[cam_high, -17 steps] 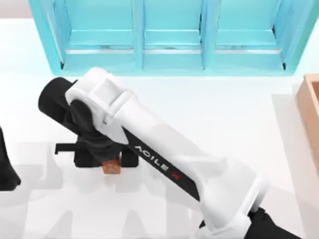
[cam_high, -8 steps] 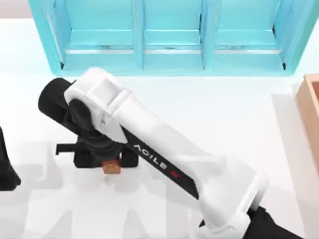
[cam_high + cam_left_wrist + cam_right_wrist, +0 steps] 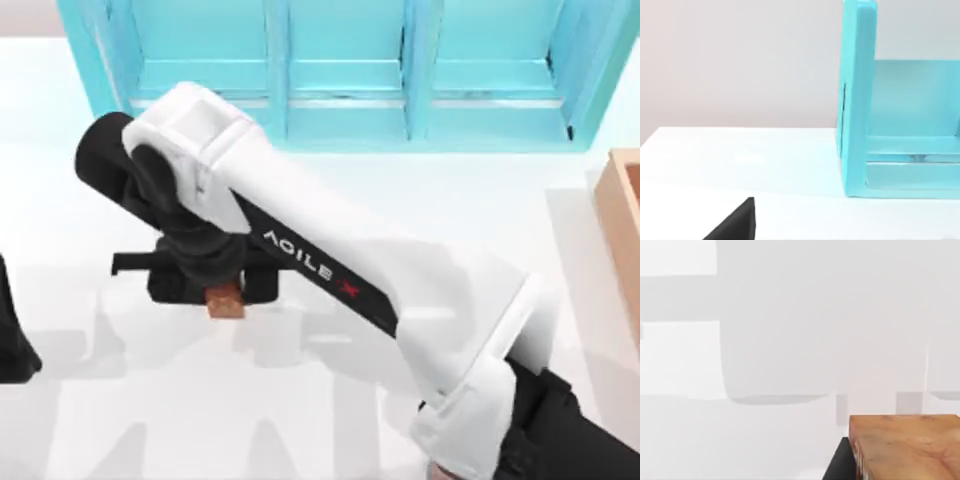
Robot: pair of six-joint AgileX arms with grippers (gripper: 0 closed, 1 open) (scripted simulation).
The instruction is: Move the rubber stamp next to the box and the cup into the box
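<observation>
Right claw [image 3: 225, 292]: at the left part of the desk, in front of the cabinet, its dark fingers pinching the rubber stamp from either side; the white AgileX arm reaches to it from the lower right of the top view.
Cabinet [image 3: 340, 70]: large, turquoise, with open compartments, standing along the far edge of the desk; one side wall and part of a compartment also appear in the left wrist view [image 3: 857, 100].
Desk [image 3: 450, 210]: white and flat, crossed by pale grey shadows of the arm.
Box [image 3: 620, 225]: light tan, at the right edge of the desk, cut off by the frame; well apart from the rubber stamp.
Left arm [image 3: 12, 345]: a dark part at the left edge of the top view, parked; whether its claw is spread or pressed together cannot be told.
Rubber stamp [image 3: 226, 300]: small reddish-brown wood-textured block held in the right claw; in the right wrist view [image 3: 905, 445] its grained face shows above the white desk.
</observation>
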